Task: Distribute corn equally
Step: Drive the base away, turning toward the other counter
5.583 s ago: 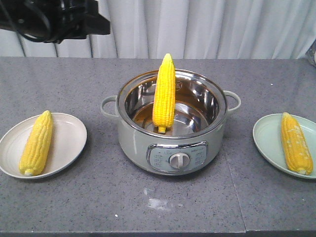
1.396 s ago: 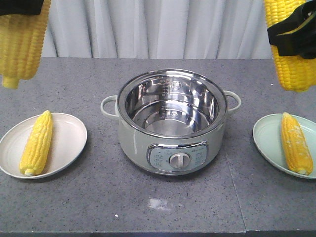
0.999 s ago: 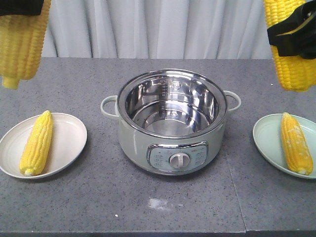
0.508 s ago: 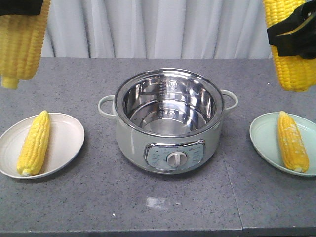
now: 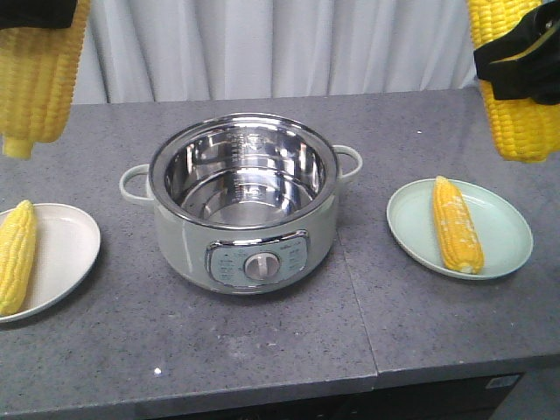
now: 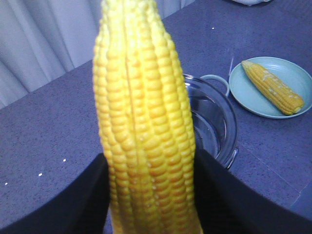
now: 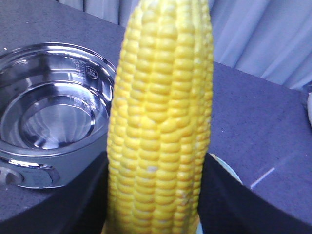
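While both grippers clamp corn aloft, turning right is next.
Left gripper grips the left cob high on the white plate's side; right gripper grips the right cob on the green plate's side. Each plate already carries one. Keep both up; electric pot sits between, probably clear.

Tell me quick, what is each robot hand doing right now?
Left gripper: closed, holding a corn cob.
Right gripper: closed, holding another corn cob.
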Action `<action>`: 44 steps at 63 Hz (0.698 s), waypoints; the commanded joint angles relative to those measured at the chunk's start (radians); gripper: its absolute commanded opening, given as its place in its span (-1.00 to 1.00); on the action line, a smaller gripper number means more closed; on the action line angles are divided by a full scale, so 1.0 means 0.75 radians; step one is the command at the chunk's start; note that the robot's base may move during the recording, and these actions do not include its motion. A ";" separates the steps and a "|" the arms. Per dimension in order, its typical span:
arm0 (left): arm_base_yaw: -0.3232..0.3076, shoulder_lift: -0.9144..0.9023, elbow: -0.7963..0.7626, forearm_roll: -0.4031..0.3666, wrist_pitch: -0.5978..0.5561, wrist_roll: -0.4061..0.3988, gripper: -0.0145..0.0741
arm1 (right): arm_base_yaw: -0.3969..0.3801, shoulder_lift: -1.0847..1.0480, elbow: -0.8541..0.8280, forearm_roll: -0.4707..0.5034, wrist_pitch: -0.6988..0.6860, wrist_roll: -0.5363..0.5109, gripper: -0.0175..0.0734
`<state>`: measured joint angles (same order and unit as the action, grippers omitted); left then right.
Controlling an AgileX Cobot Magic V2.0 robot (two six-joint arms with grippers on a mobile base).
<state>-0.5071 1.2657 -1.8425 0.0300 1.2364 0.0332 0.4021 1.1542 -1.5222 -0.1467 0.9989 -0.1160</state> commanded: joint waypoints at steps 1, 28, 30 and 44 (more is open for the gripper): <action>-0.004 -0.019 -0.028 -0.004 -0.090 -0.009 -0.69 | -0.005 -0.026 -0.031 -0.018 -0.098 -0.012 -0.63; -0.004 -0.019 -0.028 -0.006 -0.091 -0.009 -0.69 | -0.005 -0.026 -0.031 -0.018 -0.098 -0.012 -0.63; -0.004 -0.019 -0.028 -0.006 -0.091 -0.009 -0.69 | -0.005 -0.026 -0.031 -0.018 -0.098 -0.012 -0.63; -0.004 -0.019 -0.028 -0.006 -0.091 -0.009 -0.69 | -0.005 -0.026 -0.031 -0.018 -0.098 -0.012 -0.63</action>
<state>-0.5071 1.2657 -1.8425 0.0300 1.2364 0.0332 0.4021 1.1542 -1.5222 -0.1467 0.9989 -0.1164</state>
